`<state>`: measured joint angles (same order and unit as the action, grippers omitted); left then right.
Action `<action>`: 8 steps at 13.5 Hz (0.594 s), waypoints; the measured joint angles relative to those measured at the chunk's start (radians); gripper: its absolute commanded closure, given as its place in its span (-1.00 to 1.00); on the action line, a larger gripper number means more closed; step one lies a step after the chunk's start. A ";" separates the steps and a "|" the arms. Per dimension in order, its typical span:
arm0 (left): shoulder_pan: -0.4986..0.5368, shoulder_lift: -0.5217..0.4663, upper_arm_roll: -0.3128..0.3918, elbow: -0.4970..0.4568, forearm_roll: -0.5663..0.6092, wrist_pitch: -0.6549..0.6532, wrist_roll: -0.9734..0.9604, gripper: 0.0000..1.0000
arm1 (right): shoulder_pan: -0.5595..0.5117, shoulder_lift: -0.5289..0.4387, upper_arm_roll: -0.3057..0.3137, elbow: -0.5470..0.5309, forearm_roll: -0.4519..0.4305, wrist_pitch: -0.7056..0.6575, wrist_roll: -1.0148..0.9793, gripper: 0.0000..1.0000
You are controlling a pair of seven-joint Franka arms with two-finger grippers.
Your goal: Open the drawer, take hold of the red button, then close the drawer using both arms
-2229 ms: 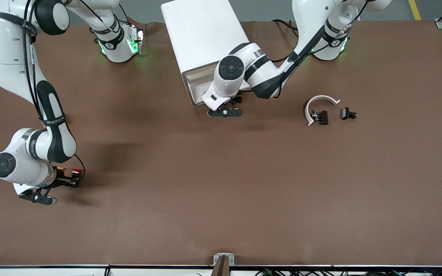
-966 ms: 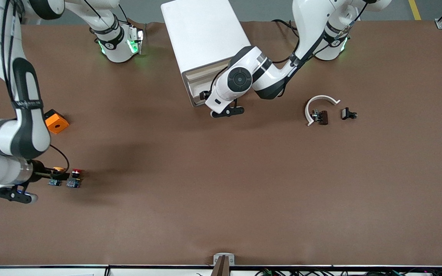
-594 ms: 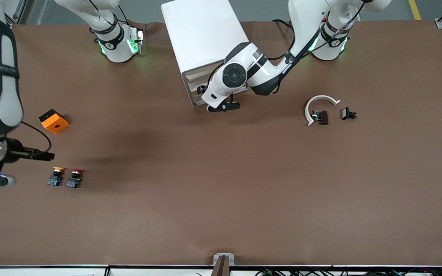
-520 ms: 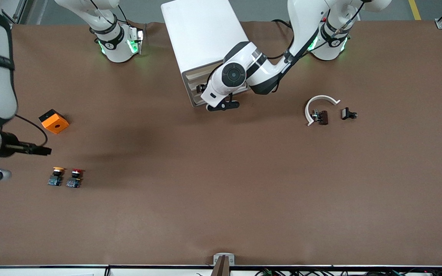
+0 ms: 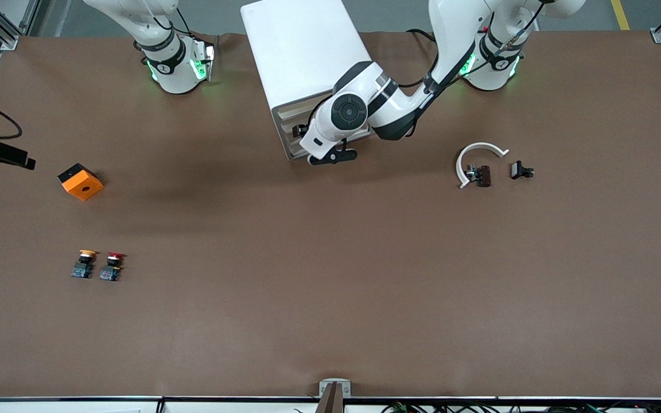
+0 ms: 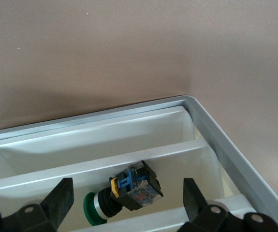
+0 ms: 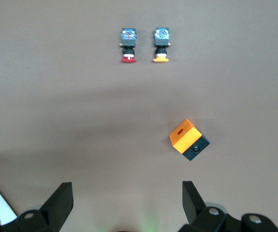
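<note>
The red-capped button (image 5: pixel 113 265) (image 7: pixel 128 46) lies on the brown table beside a yellow-capped one (image 5: pixel 84 265) (image 7: pixel 161 46), toward the right arm's end. My right gripper (image 5: pixel 20 162) (image 7: pixel 127 200) hangs open and empty, high over the table's edge near the orange cube. My left gripper (image 5: pixel 299 131) (image 6: pixel 126 200) stands open at the front of the white cabinet (image 5: pixel 302 51). Its fingers (image 6: pixel 61 198) straddle a white drawer (image 6: pixel 100 164) that holds a green-capped button (image 6: pixel 93 215). In the front view the drawer looks open.
An orange cube with a hole (image 5: pixel 80 181) (image 7: pixel 189 140) sits farther from the front camera than the two buttons. A white arc-shaped piece (image 5: pixel 479 150) and two small dark parts (image 5: pixel 482 175) (image 5: pixel 521 170) lie toward the left arm's end.
My right gripper has let go of the red button, which stays beside the yellow one, and has risen and drawn back over the table's edge. My left gripper has closed in on the cabinet front.
</note>
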<state>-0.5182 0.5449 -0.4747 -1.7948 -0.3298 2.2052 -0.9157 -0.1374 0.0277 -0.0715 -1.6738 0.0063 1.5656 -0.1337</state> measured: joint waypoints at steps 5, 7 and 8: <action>0.012 -0.004 0.003 0.017 -0.014 0.008 0.000 -1.00 | 0.028 -0.013 0.017 0.015 -0.001 0.012 -0.001 -1.00; 0.050 -0.018 0.004 0.048 -0.014 0.011 0.000 -1.00 | 0.028 -0.008 0.016 0.045 -0.001 0.012 -0.001 -1.00; 0.077 -0.028 0.006 0.067 -0.011 0.011 0.000 -1.00 | 0.029 -0.005 0.016 0.060 -0.003 0.002 -0.002 -1.00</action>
<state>-0.4411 0.5167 -0.4686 -1.7273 -0.3406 2.2161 -0.9157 -0.1086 0.0227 -0.0554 -1.6136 0.0037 1.5672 -0.1354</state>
